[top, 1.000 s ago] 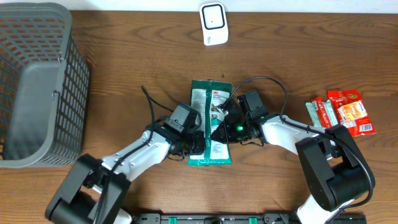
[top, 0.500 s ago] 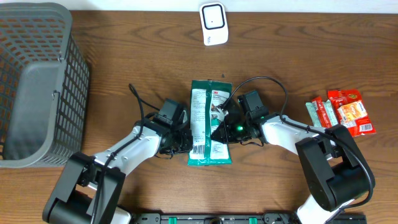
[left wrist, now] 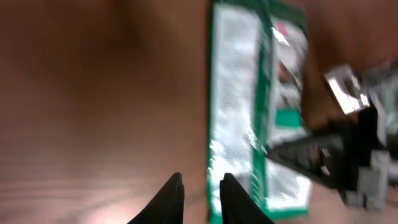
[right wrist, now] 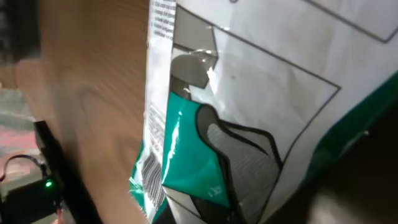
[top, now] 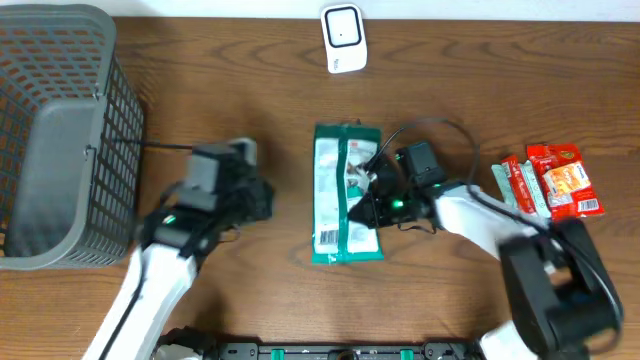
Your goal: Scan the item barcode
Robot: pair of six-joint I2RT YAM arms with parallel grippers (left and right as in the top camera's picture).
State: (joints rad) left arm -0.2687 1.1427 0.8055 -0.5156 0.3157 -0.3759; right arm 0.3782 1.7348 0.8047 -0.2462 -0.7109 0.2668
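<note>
The item is a flat green-and-white package (top: 345, 190) lying mid-table, with its barcode (top: 328, 238) showing near its lower left corner. My right gripper (top: 370, 197) is shut on the package's right edge. In the right wrist view the package (right wrist: 249, 93) fills the middle and right of the frame and the barcode (right wrist: 152, 177) sits at its left rim. My left gripper (top: 262, 200) hangs to the left of the package, apart from it. Its fingers (left wrist: 174, 193) stand slightly apart with only bare table between them, and the package (left wrist: 239, 112) lies ahead to the right. The white scanner (top: 343, 38) stands at the table's far edge.
A grey mesh basket (top: 60, 140) takes up the left side of the table. Red and green snack packets (top: 550, 180) lie at the right. Black cables loop over the right arm near the package.
My left gripper has let go of the package's left edge and drawn back to the left. The right gripper has closed tighter, and the package has shifted slightly right and toward the scanner.
</note>
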